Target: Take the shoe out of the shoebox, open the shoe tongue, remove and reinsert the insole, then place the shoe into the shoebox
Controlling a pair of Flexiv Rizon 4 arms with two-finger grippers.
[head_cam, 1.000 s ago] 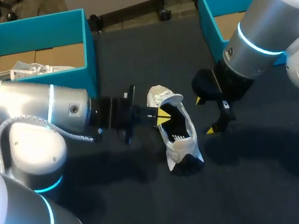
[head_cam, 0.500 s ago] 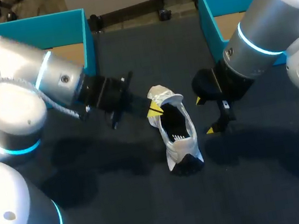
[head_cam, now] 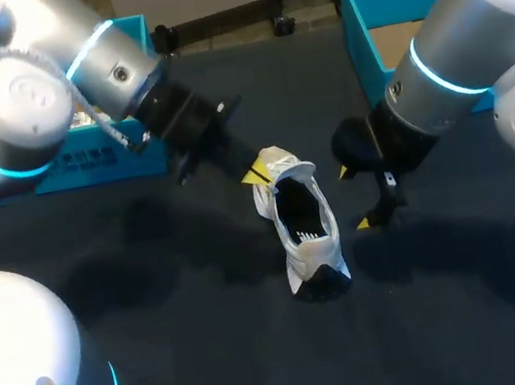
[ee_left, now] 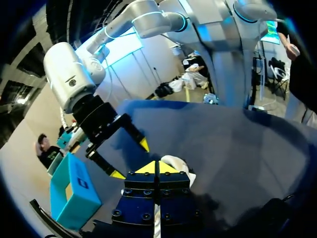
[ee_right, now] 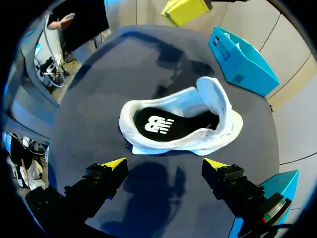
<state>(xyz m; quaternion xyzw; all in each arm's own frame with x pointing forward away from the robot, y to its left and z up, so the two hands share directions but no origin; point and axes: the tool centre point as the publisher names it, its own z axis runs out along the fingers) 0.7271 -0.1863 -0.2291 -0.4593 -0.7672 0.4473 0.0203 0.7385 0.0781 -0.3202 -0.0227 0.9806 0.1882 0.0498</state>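
Observation:
A white shoe (head_cam: 305,229) lies on the dark table, its tongue (head_cam: 284,162) folded up and back. Inside it the black insole (ee_right: 158,124) shows a white logo. My left gripper (head_cam: 256,174) is shut, its yellow tips together just beside the tongue; in the right wrist view it hangs clear of the shoe with nothing between its fingers. The tongue (ee_left: 181,165) shows just past those tips. My right gripper (head_cam: 355,198) stands open to the right of the shoe (ee_right: 183,124), which lies just ahead of its spread fingers (ee_right: 115,163).
One teal shoebox (head_cam: 95,165) stands at the back left, partly hidden by my left arm, with another white shoe (ee_right: 241,48) inside. A second teal shoebox (head_cam: 364,31) stands at the back right, behind my right arm.
My left arm swung up and toward the back. Its shut gripper rose from above the shoe's opening and now sits beside the tongue. The right arm and the shoe stayed put.

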